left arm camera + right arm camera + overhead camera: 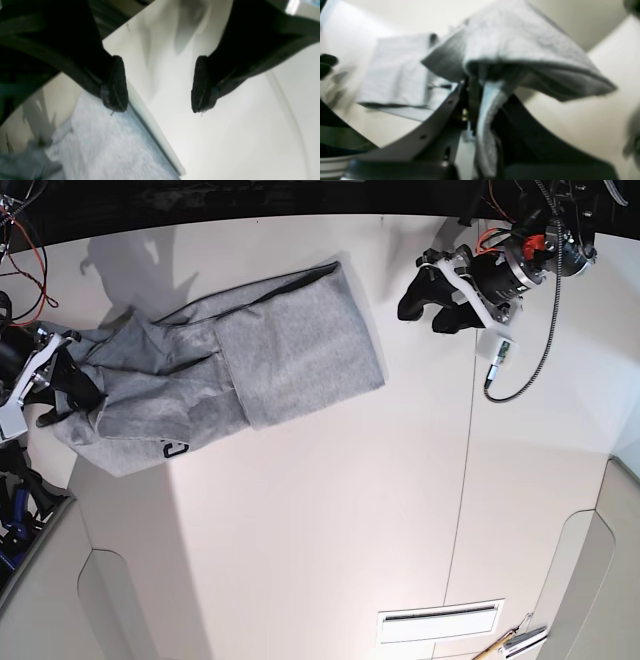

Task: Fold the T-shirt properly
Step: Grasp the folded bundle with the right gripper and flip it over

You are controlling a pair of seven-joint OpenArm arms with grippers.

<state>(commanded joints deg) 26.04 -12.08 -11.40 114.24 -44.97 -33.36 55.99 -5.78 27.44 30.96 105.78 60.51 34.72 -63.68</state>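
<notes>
The white surface (330,510) carries the grey T-shirt (270,350), partly folded, at its far left part. The right tool (476,100) is clamped on a bunched edge of the shirt there. The left tool (432,308) hangs apart, fingers spread, beside the cloth.

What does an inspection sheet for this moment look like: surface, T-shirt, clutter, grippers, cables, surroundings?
Surface: white table, with a seam running down its right part.
Job's things: grey T-shirt partly folded at the table's upper left, one end bunched and lifted; a bit of black lettering shows at its lower edge.
Clutter: nothing seen on the table itself.
Grippers: left gripper open, holding nothing, beside the shirt's edge; right gripper shut on the shirt's cloth.
Cables: black cable looping from the left arm; red and black wires at upper left.
Surroundings: tools at the bottom edge.
</notes>
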